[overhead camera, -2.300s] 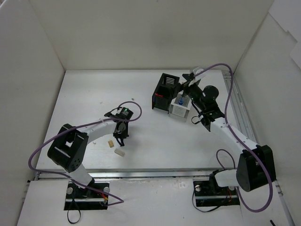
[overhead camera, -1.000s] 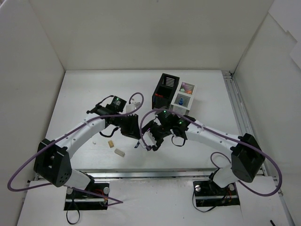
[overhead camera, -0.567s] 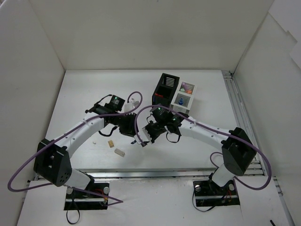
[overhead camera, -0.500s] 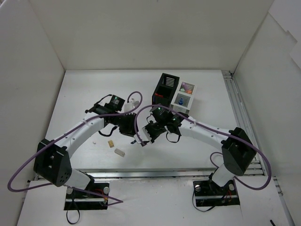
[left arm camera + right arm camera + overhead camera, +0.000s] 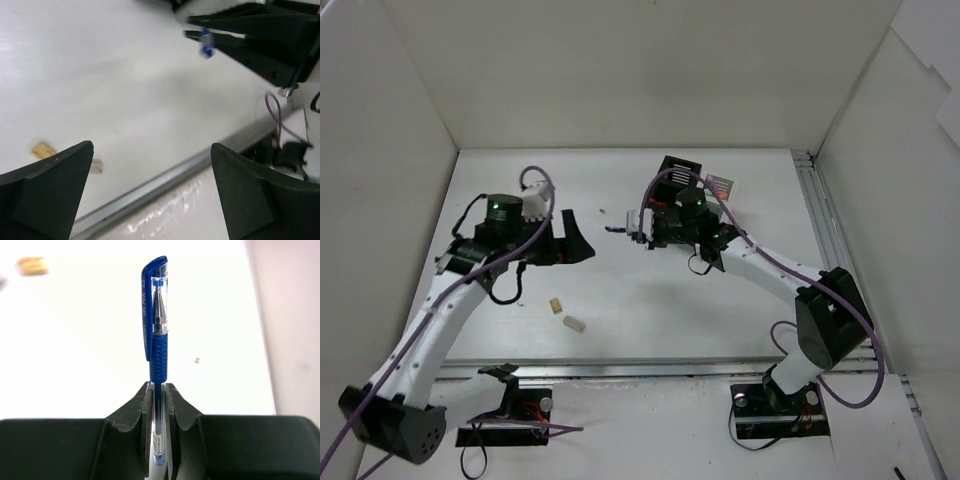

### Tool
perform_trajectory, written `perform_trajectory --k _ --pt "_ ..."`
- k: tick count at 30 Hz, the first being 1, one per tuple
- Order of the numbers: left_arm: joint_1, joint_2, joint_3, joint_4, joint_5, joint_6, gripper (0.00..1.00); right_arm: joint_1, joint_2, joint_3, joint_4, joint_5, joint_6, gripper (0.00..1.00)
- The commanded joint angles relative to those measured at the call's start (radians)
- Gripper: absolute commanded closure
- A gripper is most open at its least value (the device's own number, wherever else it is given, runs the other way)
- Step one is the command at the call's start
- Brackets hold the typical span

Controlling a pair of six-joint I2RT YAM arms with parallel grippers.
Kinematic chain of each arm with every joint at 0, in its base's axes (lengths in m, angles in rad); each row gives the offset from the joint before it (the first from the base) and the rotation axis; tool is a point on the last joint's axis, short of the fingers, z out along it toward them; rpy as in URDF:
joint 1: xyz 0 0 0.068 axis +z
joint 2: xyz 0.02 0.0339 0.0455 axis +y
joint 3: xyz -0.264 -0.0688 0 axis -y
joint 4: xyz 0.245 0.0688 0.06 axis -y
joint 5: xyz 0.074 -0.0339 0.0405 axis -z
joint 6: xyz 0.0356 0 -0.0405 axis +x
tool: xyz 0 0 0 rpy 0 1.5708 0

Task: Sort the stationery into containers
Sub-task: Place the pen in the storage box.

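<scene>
My right gripper is shut on a blue pen, which sticks straight out past the fingertips. From above, that gripper hovers over the table's middle with the pen pointing left. Just behind it stands the black container, partly hidden by the arm. The white container shows only a corner. My left gripper is wide open and holds nothing; in its own view the pen's blue cap appears far ahead in the other gripper. A beige eraser and a white eraser lie near the front edge.
White walls enclose the table on three sides. A metal rail runs along the near edge and another along the right side. Purple cables loop off both arms. A tiny speck lies on the table behind the pen.
The two grippers met above the table; the right shut on the pen and the left opened. The left has drawn back to the left, the right carried the pen toward the containers.
</scene>
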Motion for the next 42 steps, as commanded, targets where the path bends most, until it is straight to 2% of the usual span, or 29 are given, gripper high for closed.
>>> perform_trajectory --k 1,3,6,11,16,26,27,28,33,36,38,41,42 --pt "0.065 -0.135 0.037 -0.009 -0.26 -0.082 0.0 -0.087 -0.023 0.025 0.352 0.009 0.336 1.0" --pt "0.087 -0.174 0.005 -0.047 -0.39 -0.119 0.0 -0.136 0.014 0.056 0.411 0.098 0.477 1.0" --pt "0.133 -0.226 -0.052 -0.085 -0.468 -0.166 0.0 -0.186 0.069 0.123 0.477 0.202 0.597 1.0" --pt "0.187 -0.243 -0.136 -0.113 -0.485 -0.193 0.0 -0.227 0.201 0.218 0.517 0.297 0.654 1.0" --pt "0.187 -0.193 -0.19 -0.104 -0.474 -0.205 0.0 -0.256 0.31 0.274 0.555 0.31 0.717 0.99" --pt "0.196 -0.085 -0.27 -0.024 -0.411 -0.209 0.0 -0.273 0.333 0.183 0.618 0.324 0.7 0.87" --pt "0.196 -0.076 -0.276 -0.019 -0.405 -0.212 0.0 -0.276 0.333 0.179 0.621 0.322 0.708 0.84" --pt "0.196 -0.059 -0.279 -0.018 -0.401 -0.216 0.0 -0.276 0.324 0.174 0.624 0.319 0.711 0.76" --pt "0.196 -0.008 -0.305 0.024 -0.364 -0.223 0.0 -0.279 0.297 0.147 0.635 0.295 0.719 0.64" --pt "0.196 -0.001 -0.313 0.036 -0.359 -0.226 0.0 -0.276 0.257 0.124 0.642 0.282 0.716 0.52" --pt "0.185 0.004 -0.319 0.048 -0.355 -0.228 0.0 -0.278 0.214 0.104 0.646 0.272 0.714 0.48" --pt "0.161 0.018 -0.32 0.059 -0.367 -0.235 0.0 -0.273 0.156 0.078 0.649 0.247 0.711 0.37" --pt "0.161 0.024 -0.32 0.06 -0.371 -0.243 0.0 -0.268 0.113 0.071 0.647 0.246 0.71 0.27"
